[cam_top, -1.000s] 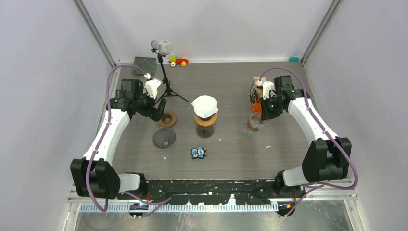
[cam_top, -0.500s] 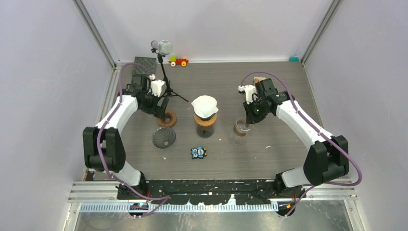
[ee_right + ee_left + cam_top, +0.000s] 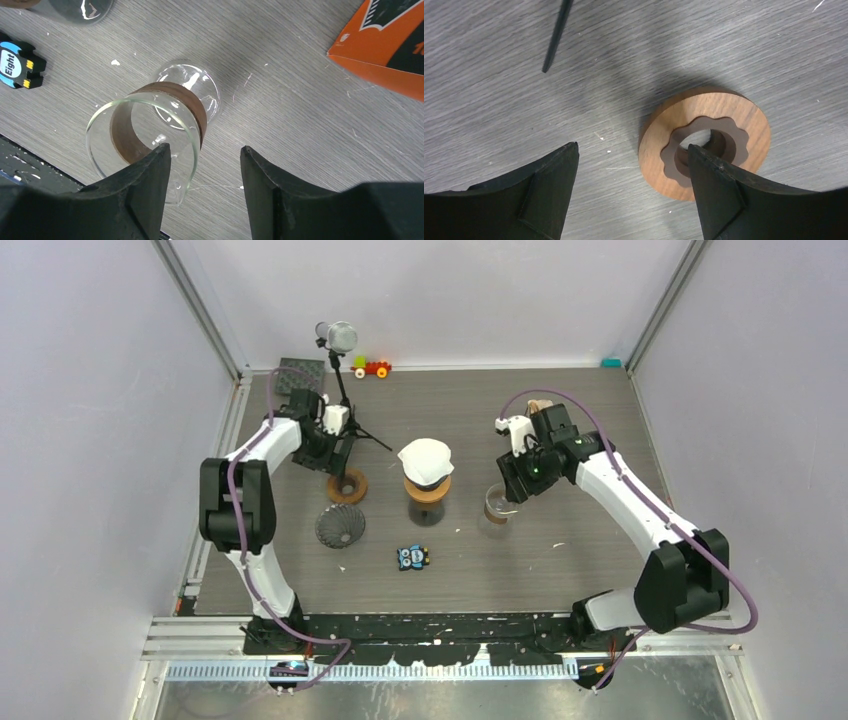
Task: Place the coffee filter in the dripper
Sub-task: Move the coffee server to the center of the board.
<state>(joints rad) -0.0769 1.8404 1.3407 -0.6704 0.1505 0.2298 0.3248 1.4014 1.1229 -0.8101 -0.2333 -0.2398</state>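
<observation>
Overhead, at worktop [image 3: 580, 570] centre: white coffee filter [image 3: 425, 460] seated point-down in the mouth of a dark carafe [image 3: 427, 502] with a wooden collar. Glass dripper [image 3: 497, 504] upright just right of the carafe, apart from it, with no filter inside. Right tool [image 3: 508, 488] directly over the dripper's far rim. Left tool [image 3: 338, 455] at the far edge of a wooden ring [image 3: 348, 486] lying flat, left of the carafe. Dark ribbed cone [image 3: 340, 526] on the worktop just in front of the ring. Small blue-and-black block [image 3: 412, 557] in front of the carafe. Microphone on a tripod [image 3: 340, 337], a dark square pad [image 3: 300, 375] and a small toy [image 3: 371, 367] along the far edge (toy too small to make out).

Left wrist: left tool [image 3: 634, 165] spread wide, gripping nothing. Right-hand finger [image 3: 719, 190] overlapping the wooden ring [image 3: 734, 120] near its scalloped hole; contact cannot be told. Tip of a tripod leg [image 3: 556, 37] at upper left.

Right wrist: right tool [image 3: 205, 165] parted, not clamped. Glass dripper [image 3: 165, 117] with a brown collar below, its near rim crossing behind the left-hand finger [image 3: 135, 190] and ending in the gap. Orange box [image 3: 385, 45] at upper right; the block [image 3: 17, 62] at left (lettered "Eight").
</observation>
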